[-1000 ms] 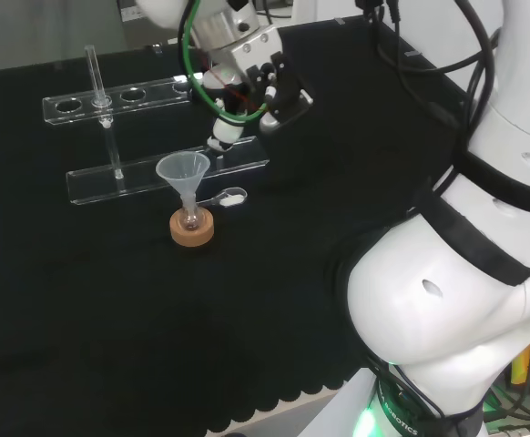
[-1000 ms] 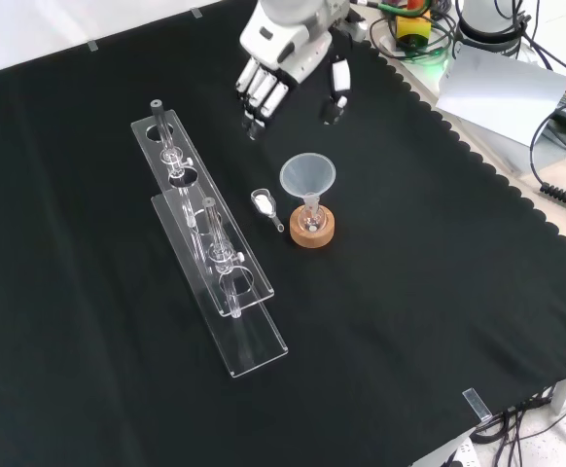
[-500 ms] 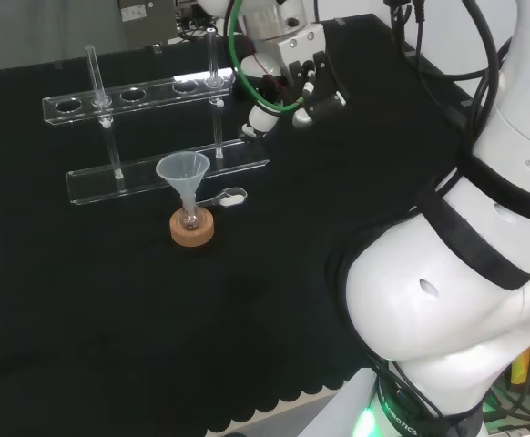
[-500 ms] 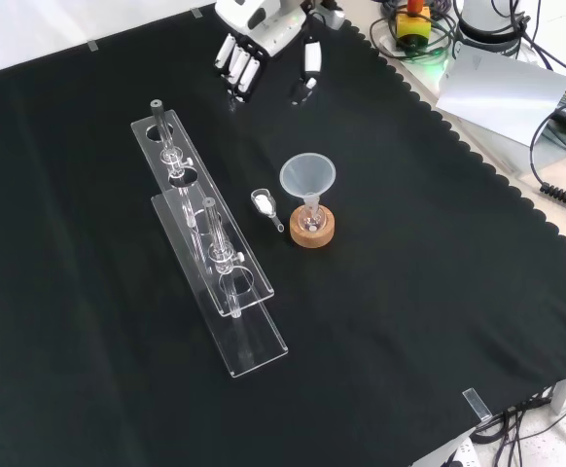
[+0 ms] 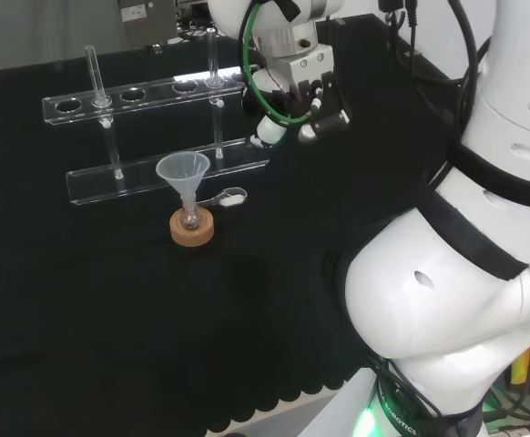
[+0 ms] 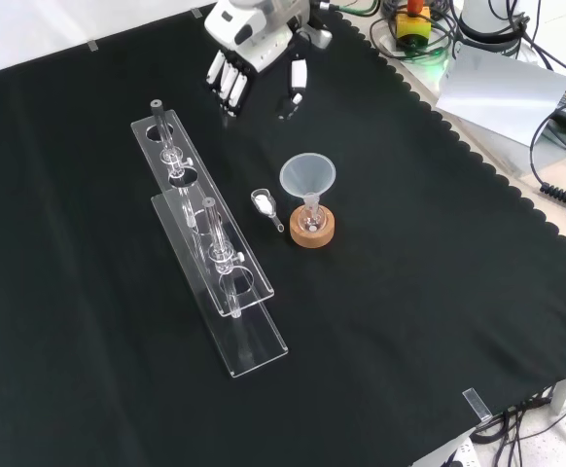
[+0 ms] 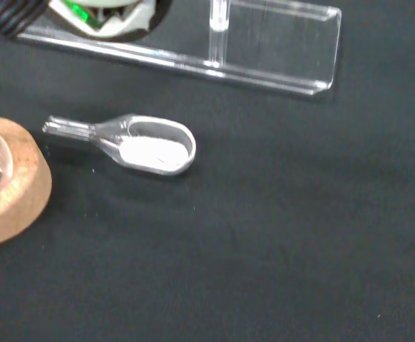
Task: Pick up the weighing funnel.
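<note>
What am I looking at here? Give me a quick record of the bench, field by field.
Weighing funnel: lying on the cloth beside the cork ring, white powder in its scoop
Funnel: upright, stem in a small flask on the cork ring
Hand: open, fingers straight, holding nothing, well apart from the weighing funnel

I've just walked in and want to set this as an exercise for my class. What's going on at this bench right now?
The robot arm's hand hangs over the black cloth with its fingers straight, holding nothing. The weighing funnel, with white powder in its scoop, lies on the cloth. In the front view it sits between the clear tube rack and the funnel, which stands in a small flask on a cork ring. The hand is well apart from the weighing funnel, so the pick-up is not yet done.
</note>
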Robot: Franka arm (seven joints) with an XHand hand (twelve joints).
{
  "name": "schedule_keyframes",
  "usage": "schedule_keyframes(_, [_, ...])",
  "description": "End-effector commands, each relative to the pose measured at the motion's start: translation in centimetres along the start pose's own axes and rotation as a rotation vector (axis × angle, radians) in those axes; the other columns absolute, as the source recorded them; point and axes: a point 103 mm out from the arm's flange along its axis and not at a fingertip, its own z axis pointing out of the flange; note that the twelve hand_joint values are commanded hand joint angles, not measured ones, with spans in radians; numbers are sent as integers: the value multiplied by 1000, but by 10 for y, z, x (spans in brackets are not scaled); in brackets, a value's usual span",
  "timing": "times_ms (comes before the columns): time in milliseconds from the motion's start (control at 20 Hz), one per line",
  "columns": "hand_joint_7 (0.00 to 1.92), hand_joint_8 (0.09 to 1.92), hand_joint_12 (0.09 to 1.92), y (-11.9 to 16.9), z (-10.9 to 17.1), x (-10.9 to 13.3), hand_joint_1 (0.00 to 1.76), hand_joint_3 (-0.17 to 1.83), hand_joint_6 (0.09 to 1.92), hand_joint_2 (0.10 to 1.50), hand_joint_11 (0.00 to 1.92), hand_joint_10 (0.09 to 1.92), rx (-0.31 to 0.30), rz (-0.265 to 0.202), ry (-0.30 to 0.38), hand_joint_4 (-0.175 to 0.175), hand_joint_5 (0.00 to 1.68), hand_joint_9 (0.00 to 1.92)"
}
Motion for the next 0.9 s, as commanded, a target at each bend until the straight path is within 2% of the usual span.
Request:
schedule_keyframes(50, [562,720,1289,22,30,-3,850,679,210,676,493,548,19,-3,16,-66,626,838])
schedule_keyframes(250, [495,750,1300,33,48,-1,848,689,246,663,469,568,25,1,25,-67,580,794])
schedule_keyframes(550, [300,803,1315,46,69,8,849,703,362,647,401,670,10,9,9,-67,530,610])
schedule_keyframes(900, [372,798,1331,56,82,14,852,719,445,638,397,681,38,-8,2,-73,501,653])
